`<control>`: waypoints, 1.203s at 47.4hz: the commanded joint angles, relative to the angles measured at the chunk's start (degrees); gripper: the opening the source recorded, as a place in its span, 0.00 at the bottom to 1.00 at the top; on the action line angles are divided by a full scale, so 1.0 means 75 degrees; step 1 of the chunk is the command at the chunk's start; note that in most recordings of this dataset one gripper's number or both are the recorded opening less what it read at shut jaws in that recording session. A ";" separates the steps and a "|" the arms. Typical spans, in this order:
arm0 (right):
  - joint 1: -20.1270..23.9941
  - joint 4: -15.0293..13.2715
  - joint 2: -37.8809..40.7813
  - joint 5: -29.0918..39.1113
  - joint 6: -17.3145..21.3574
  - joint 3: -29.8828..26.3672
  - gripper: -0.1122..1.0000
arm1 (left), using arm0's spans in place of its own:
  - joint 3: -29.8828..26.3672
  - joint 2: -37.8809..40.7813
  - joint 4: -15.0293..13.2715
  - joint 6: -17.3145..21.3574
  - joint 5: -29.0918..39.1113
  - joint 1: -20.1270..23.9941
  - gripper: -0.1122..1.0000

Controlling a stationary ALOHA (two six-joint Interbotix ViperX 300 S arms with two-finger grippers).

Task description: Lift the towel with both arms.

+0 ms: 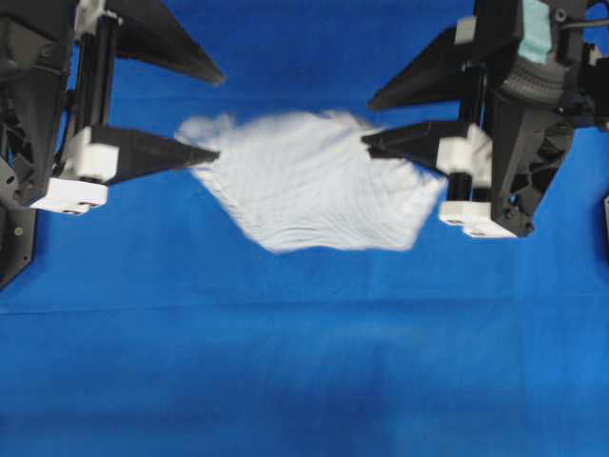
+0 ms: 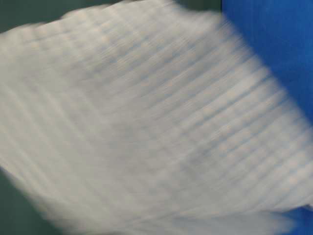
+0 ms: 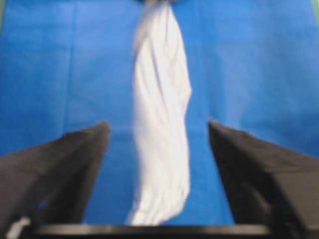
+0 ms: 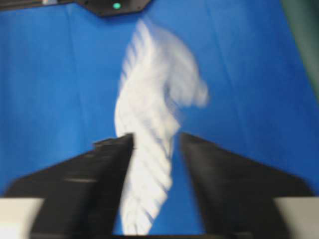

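The towel [image 1: 314,181], white with thin stripes, is spread and blurred between the two arms over the blue cloth. My left gripper [image 1: 219,114] stands open at the towel's left edge, its lower finger tip not touching that edge. My right gripper [image 1: 368,122] is open at the right edge. In the left wrist view the towel [image 3: 162,124] runs as a loose strip between the wide-apart fingers of the left gripper [image 3: 158,124], touching neither. In the right wrist view the towel [image 4: 149,124] lies against one finger of the right gripper [image 4: 155,135], with blue showing beside the other. The towel [image 2: 146,127] fills the table-level view, blurred.
A plain blue cloth [image 1: 304,362] covers the table under everything. A black base with a green light [image 4: 115,6] sits at the far end in the right wrist view. A dark edge [image 1: 605,224] shows at the right border.
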 commanded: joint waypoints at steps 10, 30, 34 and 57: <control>0.0012 -0.0328 -0.0176 -0.0023 0.0047 -0.0105 0.72 | 0.0281 -0.0457 -0.0012 -0.0023 -0.0387 0.0000 0.92; 0.0023 -0.0328 -0.0105 -0.0422 0.0387 0.1195 0.72 | 0.2145 -0.0141 -0.0023 -0.0023 -0.1805 0.0000 0.92; 0.0012 -0.0328 -0.0094 -0.0762 0.0516 0.1605 0.72 | 0.2543 -0.0023 -0.0035 -0.0035 -0.2203 0.0012 0.92; -0.0164 -0.0328 0.0047 -0.2918 0.0949 0.3809 0.72 | 0.4113 0.0738 -0.0059 -0.0035 -0.4277 0.0012 0.92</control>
